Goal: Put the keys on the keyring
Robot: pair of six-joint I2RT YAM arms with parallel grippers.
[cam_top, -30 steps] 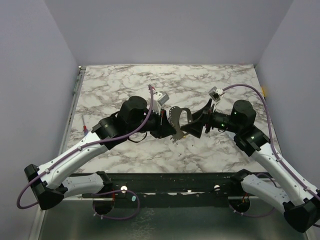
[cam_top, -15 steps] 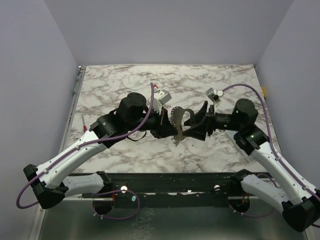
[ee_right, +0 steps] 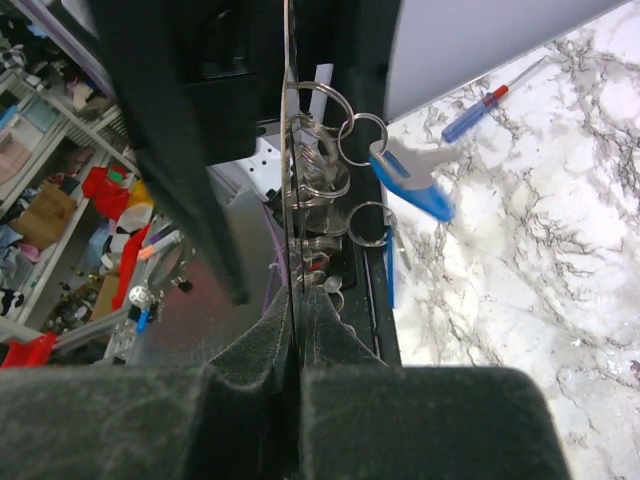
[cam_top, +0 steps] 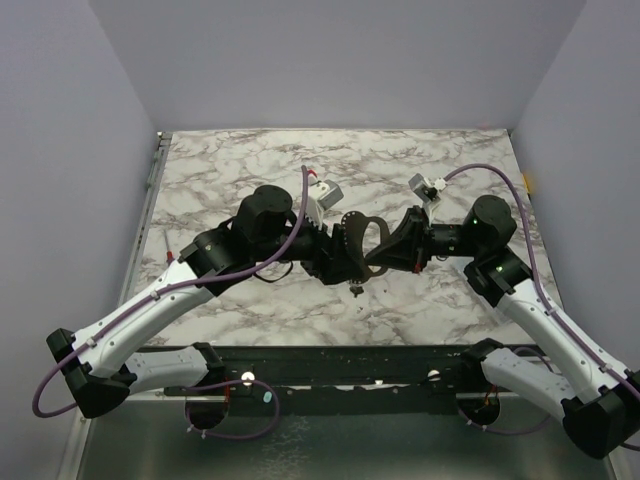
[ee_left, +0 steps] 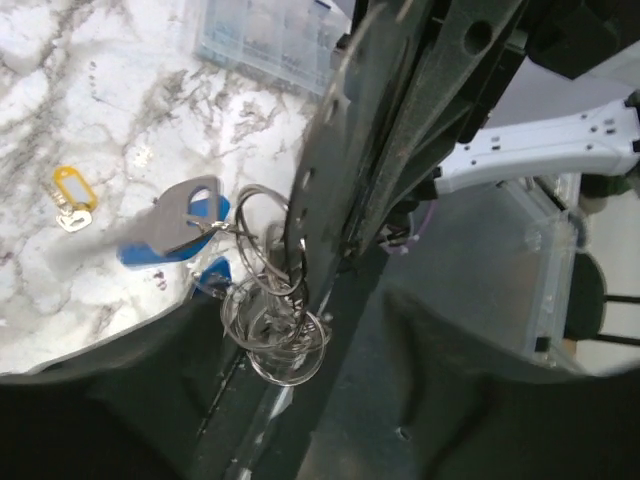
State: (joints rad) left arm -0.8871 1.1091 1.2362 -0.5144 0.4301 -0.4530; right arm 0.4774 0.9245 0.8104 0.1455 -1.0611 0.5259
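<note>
Mid-table, the right gripper (ee_right: 296, 320) is clamped on a thin metal plate (ee_right: 288, 120) carrying the keyring (ee_left: 285, 355) and blue-tagged keys (ee_right: 415, 190). The left gripper (cam_top: 345, 258) has its fingers apart around it. Keep that plate steady, since the yellow-tagged key (ee_left: 72, 190) lies farther off on the marble table (ee_left: 60, 90).

You've got a marbled bench (cam_top: 250, 165) under everything. A red-and-blue stick (ee_right: 470, 118) lies flat on it. You can also see a clear ribbed box (ee_left: 260, 40) resting on the marble.
</note>
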